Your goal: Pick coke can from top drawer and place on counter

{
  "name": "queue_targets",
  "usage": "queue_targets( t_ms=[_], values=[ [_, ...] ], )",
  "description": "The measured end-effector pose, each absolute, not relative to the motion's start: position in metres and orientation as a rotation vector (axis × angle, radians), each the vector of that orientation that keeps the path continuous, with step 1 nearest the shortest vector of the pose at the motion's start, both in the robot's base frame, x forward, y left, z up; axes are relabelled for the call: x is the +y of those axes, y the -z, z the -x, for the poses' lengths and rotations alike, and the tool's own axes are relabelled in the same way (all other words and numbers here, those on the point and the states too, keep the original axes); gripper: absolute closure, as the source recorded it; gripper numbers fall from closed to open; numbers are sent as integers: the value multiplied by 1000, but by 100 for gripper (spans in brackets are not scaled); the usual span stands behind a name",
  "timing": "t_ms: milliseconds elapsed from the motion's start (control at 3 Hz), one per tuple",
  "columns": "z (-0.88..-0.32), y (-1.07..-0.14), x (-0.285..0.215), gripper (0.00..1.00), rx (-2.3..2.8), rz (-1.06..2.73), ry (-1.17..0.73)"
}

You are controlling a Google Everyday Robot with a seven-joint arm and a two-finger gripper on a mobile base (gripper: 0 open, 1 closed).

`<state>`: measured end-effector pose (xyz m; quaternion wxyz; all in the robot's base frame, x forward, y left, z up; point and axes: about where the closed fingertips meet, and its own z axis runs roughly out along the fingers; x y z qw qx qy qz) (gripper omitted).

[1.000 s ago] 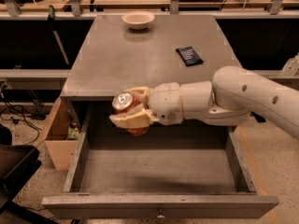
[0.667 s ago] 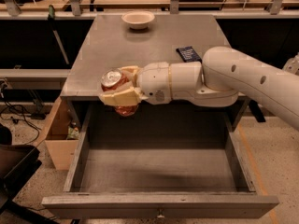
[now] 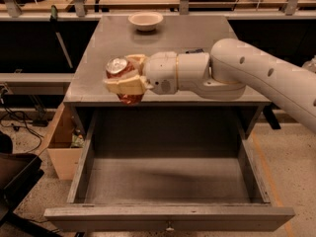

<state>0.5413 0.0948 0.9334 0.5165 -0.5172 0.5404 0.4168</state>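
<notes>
Coke can (image 3: 117, 66), small red metal cylinder with a silver top: sitting clamped inside the cream two-finger gripper (image 3: 124, 76), at the front left part of the flat grey matte counter (image 3: 173, 38), right over its front edge. Gripper: closing on the can from both sides, one pale finger (image 3: 123, 86) crossing the near face, the other wrapping round the far side; gripping nothing else.

Can again: standing roughly upright, long axis running near vertical, silver top facing up and leaning a little toward the camera and the left. Showing only the lid and a red patch below the near finger; keeping any lettering hidden under the fingers. Not touching the counter but hanging above it.

Thick white arm (image 3: 256, 73): reaching in from the right, running out of view at the right border, covering most of a dark flat packet (image 3: 195, 50) behind the wrist.

Wide shallow grey wooden top drawer (image 3: 168, 215): lying pulled wide open below the can, small round metal knob (image 3: 169, 227) showing just above the bottom border.

Shallow pale round bowl (image 3: 145, 20): resting near the counter's far edge, well apart from the can.
</notes>
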Motion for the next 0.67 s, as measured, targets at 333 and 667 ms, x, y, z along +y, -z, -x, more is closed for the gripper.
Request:
queue_targets(
  t_ms=[333, 667],
  values=[
    [-606, -968, 96, 100, 1239, 1134, -961],
    [-662, -988, 101, 100, 1212, 1031, -914]
  ],
)
